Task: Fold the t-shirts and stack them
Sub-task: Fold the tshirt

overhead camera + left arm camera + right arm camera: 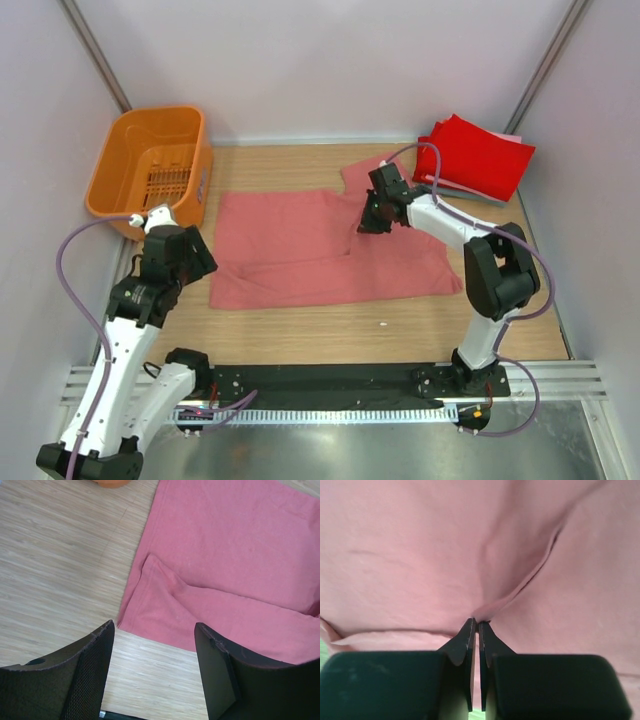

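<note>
Salmon-pink shirt (pixel 330 245): lies flat across the middle of the table (pixel 330 335), wider than it is deep; one sleeve reaches toward the far right, and a small flap is doubled over at the near-left corner
Pinch point: a ridge of cloth gathers near the shirt's upper middle, and creases run from it toward the sleeve
Right gripper (pixel 372 222): jaws nearly shut but empty just above that ridge, starting to open; the wrist view shows a thin fold of pink cloth beneath the tips
Left gripper (pixel 154 627): jaws apart with nothing between them, poised over the near-left corner, where the hem meets bare wood
Stack: the red shirt (pixel 478 155) sits folded at the far-right corner on thin grey and pale layers; it lies apart from the pink one
Basket (pixel 120 150): orange, at the far left, just beyond the shirt's left edge
Step in hand: we judge this to be the start of a fold, with the right side about to take hold first
Doing it well: we would lift only enough to clear the cloth below, then carry the edge over in one even sweep, so the crease falls straight; the left jaws should close on the corner hem before any pull, to keep that side from dragging
Risk: the grip may turn out shallow, perhaps one layer only, so a quick tug may slip it free or bunch the body
</note>
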### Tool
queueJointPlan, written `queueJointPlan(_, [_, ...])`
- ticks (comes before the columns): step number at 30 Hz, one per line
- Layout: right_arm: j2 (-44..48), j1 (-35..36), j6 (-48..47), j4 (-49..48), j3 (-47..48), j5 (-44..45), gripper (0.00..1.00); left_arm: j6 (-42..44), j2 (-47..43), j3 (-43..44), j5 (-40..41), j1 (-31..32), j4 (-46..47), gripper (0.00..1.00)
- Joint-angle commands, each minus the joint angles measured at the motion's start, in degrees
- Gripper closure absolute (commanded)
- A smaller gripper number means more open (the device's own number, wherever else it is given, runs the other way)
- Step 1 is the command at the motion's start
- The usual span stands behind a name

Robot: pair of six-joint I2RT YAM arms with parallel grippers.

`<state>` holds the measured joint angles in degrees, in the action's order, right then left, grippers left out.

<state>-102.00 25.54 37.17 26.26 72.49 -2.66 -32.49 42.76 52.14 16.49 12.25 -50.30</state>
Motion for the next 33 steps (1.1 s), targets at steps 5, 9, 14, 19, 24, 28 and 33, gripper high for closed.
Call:
queueJointPlan(5, [-9.34, 1.27, -3.76, 4.32, 13.28, 0.02, 0.45, 0.85, -2.51, -1.43, -0.32, -0.21, 1.88, 0.33])
queueJointPlan(9, [-14.0, 1.27, -7.27, 7.65, 25.46, 2.39, 0.28, 0.85, -2.42, -1.6, -0.58, -0.21, 1.96, 0.32])
queueJointPlan(14, [-20.6, -0.66, -11.67, 12.14, 40.69, 8.35, 0.27, 1.11, -1.89, -1.52, -1.02, -0.3, 2.05, 0.32])
queueJointPlan(19, [-28.67, -8.11, -13.52, 12.06, 53.0, 8.11, 0.26, 1.29, -2.42, -1.6, -1.55, -0.21, 2.4, 0.32])
queueJointPlan(24, [-35.89, -13.32, -16.5, 6.88, 61.69, 7.31, 0.26, 1.55, -2.6, -1.69, -1.9, -0.3, 2.67, 0.33])
queueJointPlan(28, [-42.84, -14.82, -20.02, 3.71, 69.53, 11.16, 0.26, 1.64, -1.98, -1.6, -1.99, -0.21, 2.58, 0.33])
queueJointPlan(33, [-49.25, -15.26, -23.45, -3.13, 73.41, 17.41, 0.26, 1.55, -1.11, -1.78, -1.64, -0.3, 2.58, 0.33])
